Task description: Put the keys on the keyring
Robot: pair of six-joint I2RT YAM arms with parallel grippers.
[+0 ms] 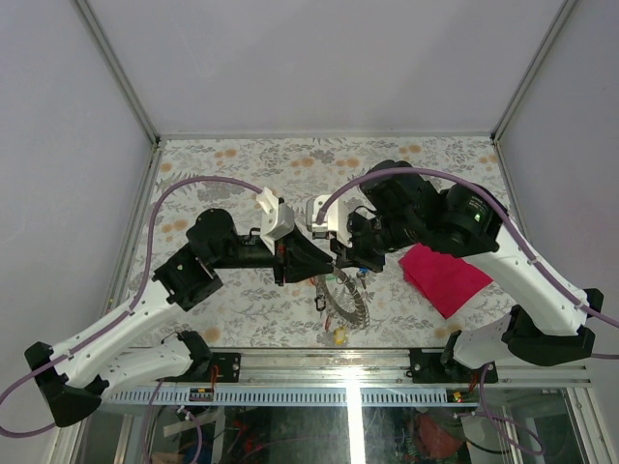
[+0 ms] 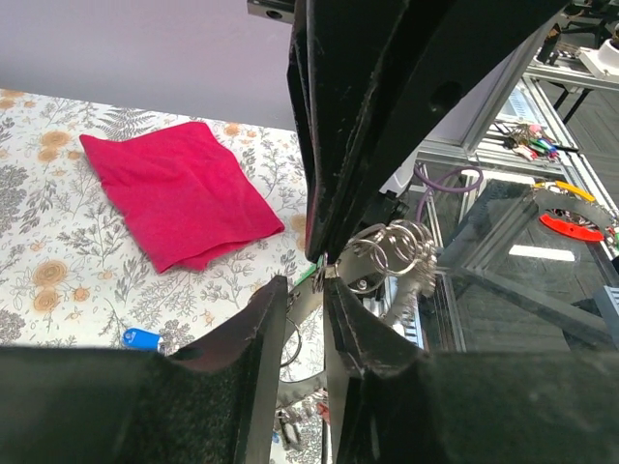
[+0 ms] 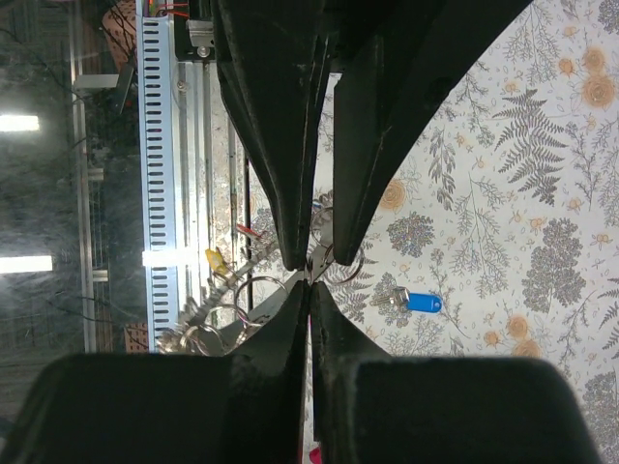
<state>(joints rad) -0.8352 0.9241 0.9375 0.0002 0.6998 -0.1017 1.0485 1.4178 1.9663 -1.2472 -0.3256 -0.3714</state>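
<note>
The right end effector (image 3: 309,302) was shut, apparently on the keyring (image 1: 350,302) hanging just below it. Tip to tip opposite, the left end effector (image 2: 306,302) stood narrowly parted, its grip unclear. The blue-headed key (image 3: 423,303) lay on the table (image 1: 242,164) far below both tips.

The table (image 1: 242,164) is patterned in white, printed with grey ferns and orange flowers. A plain crimson-pink cloth (image 1: 445,277) is seen on it. Left of that cloth, the keyring (image 1: 350,304) is shown in grey metal with a yellow tag (image 1: 339,336), and one key (image 3: 423,303) is headed in bright blue. The arms (image 1: 126,329) are finished in white and black, and the cables (image 1: 208,182) in lilac.
</note>
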